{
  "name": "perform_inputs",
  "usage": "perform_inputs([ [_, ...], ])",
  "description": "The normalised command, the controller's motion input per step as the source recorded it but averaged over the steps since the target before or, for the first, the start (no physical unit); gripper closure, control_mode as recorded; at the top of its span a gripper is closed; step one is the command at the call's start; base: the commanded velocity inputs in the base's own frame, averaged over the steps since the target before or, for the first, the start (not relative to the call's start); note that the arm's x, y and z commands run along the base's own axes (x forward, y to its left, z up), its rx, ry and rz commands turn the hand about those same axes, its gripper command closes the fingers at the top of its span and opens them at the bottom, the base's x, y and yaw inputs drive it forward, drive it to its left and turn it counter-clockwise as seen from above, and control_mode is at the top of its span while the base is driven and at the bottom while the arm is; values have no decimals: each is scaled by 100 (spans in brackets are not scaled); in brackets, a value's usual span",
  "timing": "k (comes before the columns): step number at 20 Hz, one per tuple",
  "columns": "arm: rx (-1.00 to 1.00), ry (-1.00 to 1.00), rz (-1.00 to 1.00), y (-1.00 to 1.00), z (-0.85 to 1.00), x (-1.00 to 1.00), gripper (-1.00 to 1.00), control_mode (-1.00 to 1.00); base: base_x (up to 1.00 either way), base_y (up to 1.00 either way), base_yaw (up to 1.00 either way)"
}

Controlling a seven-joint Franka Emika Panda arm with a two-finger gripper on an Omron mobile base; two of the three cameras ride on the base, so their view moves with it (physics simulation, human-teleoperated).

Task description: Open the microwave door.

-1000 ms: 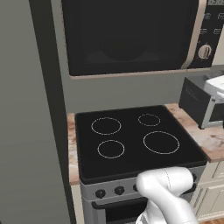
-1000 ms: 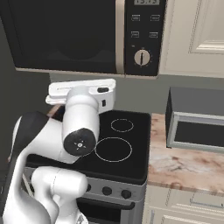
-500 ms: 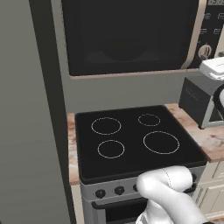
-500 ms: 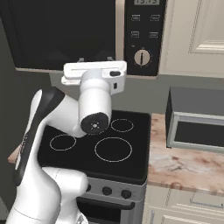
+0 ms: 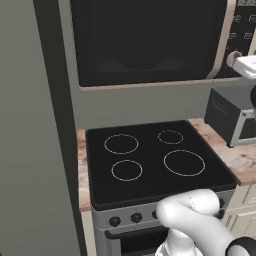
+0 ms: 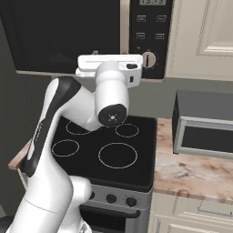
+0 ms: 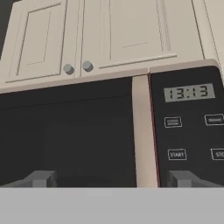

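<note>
The microwave door [image 7: 65,135], a wide glossy black panel with a long beige bar handle [image 7: 144,131], hung above the black stovetop [image 5: 155,160]. Our gripper [image 7: 111,179] faced the handle, jaws spread; we risked closing onto the control panel [image 7: 190,122] beside it.

Arm raised, elbow bent, wrist up high; claw [image 7: 111,178] wide open, fingers [image 7: 41,178] apart, gripping nothing.

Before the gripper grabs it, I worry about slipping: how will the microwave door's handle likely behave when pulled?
The handle looks like a rigid, smooth bar, so probably stiff but somewhat slippery. The microwave door is wide, so it likely swings heavily. The open gripper straddles the bar.
</note>
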Motion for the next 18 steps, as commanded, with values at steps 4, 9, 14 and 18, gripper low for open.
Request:
perform_inputs([
  [4, -1, 2, 0, 0, -2, 41, -100, -100, 0, 0, 0],
  [9, 0, 3, 0, 0, -1, 53, -100, -100, 0, 0, 0],
  [14, 0, 2, 0, 0, 0, 41, -100, -100, 0, 0, 0],
  [18, 0, 6, 0, 0, 0, 41, -100, -100, 0, 0, 0],
])
